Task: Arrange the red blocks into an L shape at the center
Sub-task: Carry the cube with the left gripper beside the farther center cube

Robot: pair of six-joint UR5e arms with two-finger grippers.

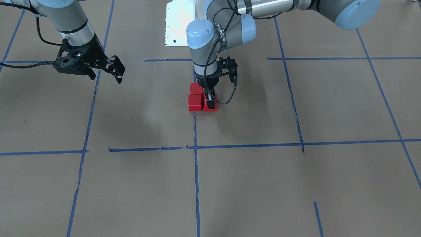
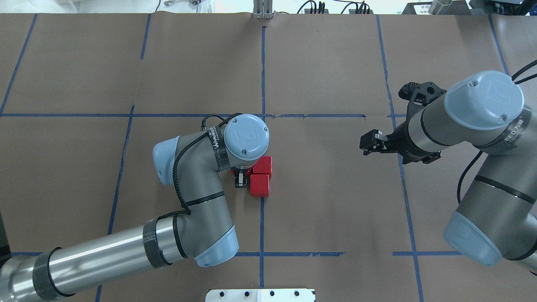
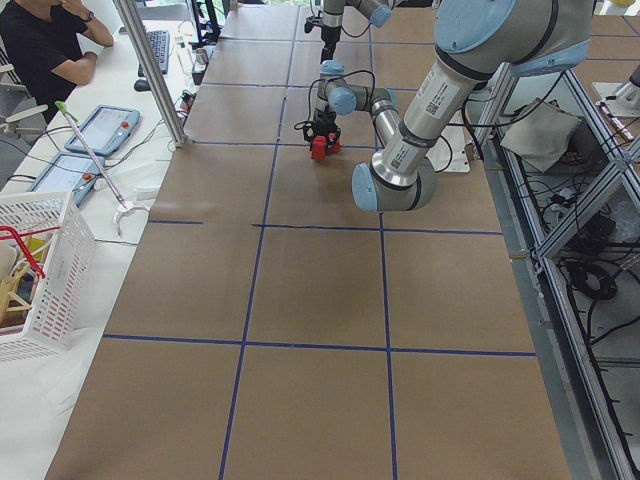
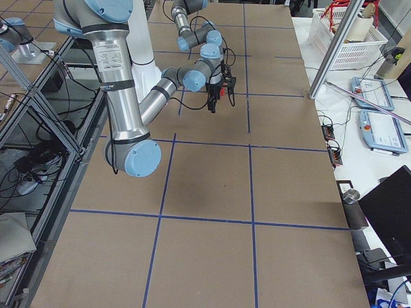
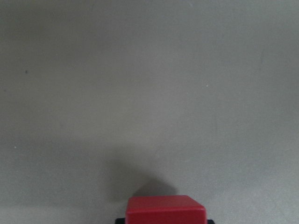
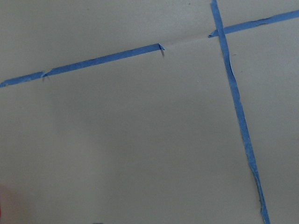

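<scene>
Three red blocks lie together at the table's center. In the front-facing view one block (image 1: 196, 88) sits nearer the robot, a second (image 1: 194, 102) in front of it, and a third (image 1: 213, 106) beside the second, so they make an L. My left gripper (image 1: 210, 101) points straight down and is shut on the third block, which rests on the table and shows in the left wrist view (image 5: 166, 209). From overhead, two blocks (image 2: 263, 165) (image 2: 259, 185) show and my wrist covers most of the third. My right gripper (image 1: 117, 73) hangs open and empty, well off to the side (image 2: 366, 147).
Blue tape lines (image 1: 196, 144) divide the brown table into squares. The robot's white base plate (image 1: 177, 23) is at the robot's edge of the table. An operator (image 3: 45, 45), tablets and a white basket (image 3: 40, 270) are beside the table's left end.
</scene>
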